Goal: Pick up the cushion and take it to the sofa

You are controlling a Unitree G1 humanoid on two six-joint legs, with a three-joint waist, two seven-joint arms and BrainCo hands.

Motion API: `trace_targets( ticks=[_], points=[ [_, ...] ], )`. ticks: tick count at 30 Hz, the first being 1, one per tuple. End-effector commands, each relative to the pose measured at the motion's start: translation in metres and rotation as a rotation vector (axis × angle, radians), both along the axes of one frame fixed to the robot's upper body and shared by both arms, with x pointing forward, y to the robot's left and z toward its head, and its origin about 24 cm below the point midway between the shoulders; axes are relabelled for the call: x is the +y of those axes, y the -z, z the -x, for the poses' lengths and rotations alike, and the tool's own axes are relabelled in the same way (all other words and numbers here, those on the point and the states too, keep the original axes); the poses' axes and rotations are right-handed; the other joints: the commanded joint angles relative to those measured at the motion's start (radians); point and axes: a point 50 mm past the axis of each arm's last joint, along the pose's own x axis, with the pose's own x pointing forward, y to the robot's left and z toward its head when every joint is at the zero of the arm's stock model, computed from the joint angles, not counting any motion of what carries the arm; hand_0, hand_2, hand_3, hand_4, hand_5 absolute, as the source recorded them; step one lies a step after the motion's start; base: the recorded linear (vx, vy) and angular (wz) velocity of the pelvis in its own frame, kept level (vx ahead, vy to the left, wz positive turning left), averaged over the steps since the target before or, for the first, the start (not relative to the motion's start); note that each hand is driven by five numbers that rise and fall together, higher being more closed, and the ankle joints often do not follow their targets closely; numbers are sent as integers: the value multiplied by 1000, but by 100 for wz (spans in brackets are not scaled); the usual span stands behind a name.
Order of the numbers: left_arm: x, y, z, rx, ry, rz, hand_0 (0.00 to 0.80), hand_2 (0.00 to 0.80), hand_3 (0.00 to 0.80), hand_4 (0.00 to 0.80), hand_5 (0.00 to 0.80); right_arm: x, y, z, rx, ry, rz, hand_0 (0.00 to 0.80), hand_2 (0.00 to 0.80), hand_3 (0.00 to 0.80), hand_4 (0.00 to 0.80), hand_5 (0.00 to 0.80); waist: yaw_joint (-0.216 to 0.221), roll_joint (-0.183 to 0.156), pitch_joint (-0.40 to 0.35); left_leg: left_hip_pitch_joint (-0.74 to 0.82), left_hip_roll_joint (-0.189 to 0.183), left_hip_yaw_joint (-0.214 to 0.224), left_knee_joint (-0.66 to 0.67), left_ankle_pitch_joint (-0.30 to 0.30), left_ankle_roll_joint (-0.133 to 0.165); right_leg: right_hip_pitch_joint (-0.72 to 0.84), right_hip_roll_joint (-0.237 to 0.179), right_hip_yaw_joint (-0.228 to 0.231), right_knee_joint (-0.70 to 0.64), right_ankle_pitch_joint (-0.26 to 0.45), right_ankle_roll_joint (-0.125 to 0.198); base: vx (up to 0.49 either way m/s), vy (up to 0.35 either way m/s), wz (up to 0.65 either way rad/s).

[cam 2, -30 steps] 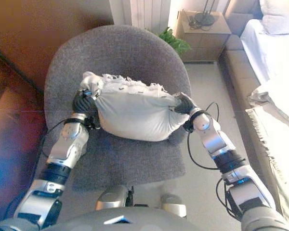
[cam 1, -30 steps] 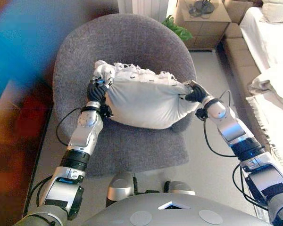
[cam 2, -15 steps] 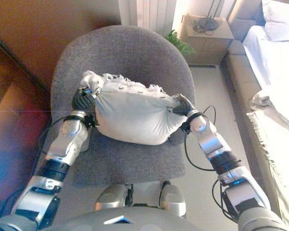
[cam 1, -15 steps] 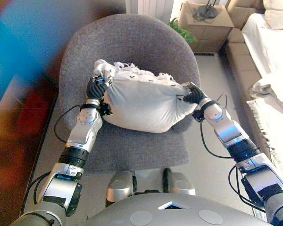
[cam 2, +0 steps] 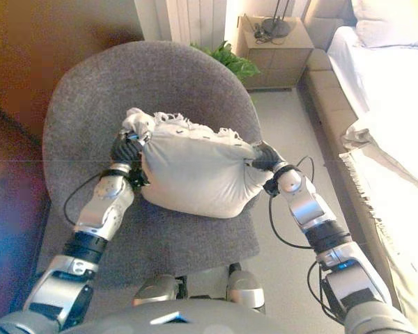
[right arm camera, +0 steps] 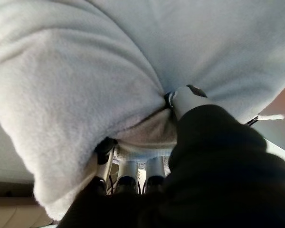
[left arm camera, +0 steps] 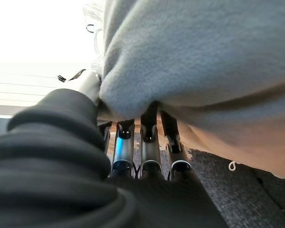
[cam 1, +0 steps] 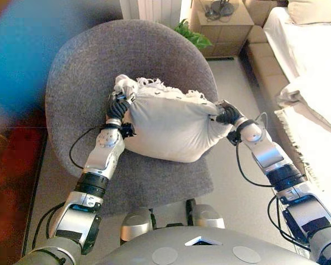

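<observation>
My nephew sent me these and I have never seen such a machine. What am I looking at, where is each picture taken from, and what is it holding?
It is a humanoid robot with two silver arms. The two wide pictures come from cameras in its head, looking down. The two close ones come from cameras on its wrists.

Before it stands a round grey armchair. Over the seat is a pale fringed cushion. The left robot hand grips one end, the right robot hand the other. In the wrist pictures, fingers dig into the fabric.

Behind are a small wooden side table and a green plant. The sofa, draped in white, is to the robot's right.
</observation>
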Motion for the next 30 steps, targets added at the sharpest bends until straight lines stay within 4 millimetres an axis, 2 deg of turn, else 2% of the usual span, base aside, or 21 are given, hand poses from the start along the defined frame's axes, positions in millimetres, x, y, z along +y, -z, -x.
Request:
trace_targets(
  ticks=[1,4,7,14,23,27,30],
  points=[
    [-10,-36,-14,-168,22,0,800,800,800,800,800,6,-54,-23,-243,26,-44,800,800,800,800,800,21,-9,-25,-137,28,-11,329,-160,3,-173,-12,-11,242,-28,-2,-106,-54,-3],
    [-15,-39,-19,-182,23,-3,800,800,800,800,800,12,-62,-27,-268,14,-48,800,800,800,800,800,23,-9,8,-214,44,-19,447,-203,8,-249,-12,-29,377,-75,-21,-73,-48,9],
    [-17,-42,-22,-191,25,-21,800,800,800,800,800,13,-68,-32,-280,7,-40,800,800,800,800,800,24,-10,27,-261,51,-30,516,-229,9,-287,-19,-40,444,-102,-31,-21,-25,14],
    [-21,-63,-42,-228,14,-39,800,800,800,800,800,27,-100,-50,-316,-14,-28,800,800,800,800,800,31,0,86,-352,39,-83,617,-252,-4,-372,-43,-50,563,-135,-43,-35,-17,-2],
    [-18,-74,-68,-156,-3,-60,800,800,800,800,800,35,-105,-69,-209,-20,15,800,800,800,800,800,34,13,93,-315,29,-92,625,-254,-18,-334,-65,-50,572,-134,-30,144,-7,-3],
    [-19,-94,-84,-136,1,-79,800,800,800,800,800,36,-115,-81,-187,10,62,800,800,800,800,800,32,21,95,-310,27,-87,614,-246,-24,-332,-71,-47,562,-125,-22,96,-6,1],
    [-20,-118,-95,-128,-7,-115,800,800,800,800,800,38,-133,-92,-200,33,104,800,800,800,800,800,32,29,102,-330,26,-87,622,-249,-30,-346,-73,-47,560,-125,-16,15,-4,0]
  ],
)
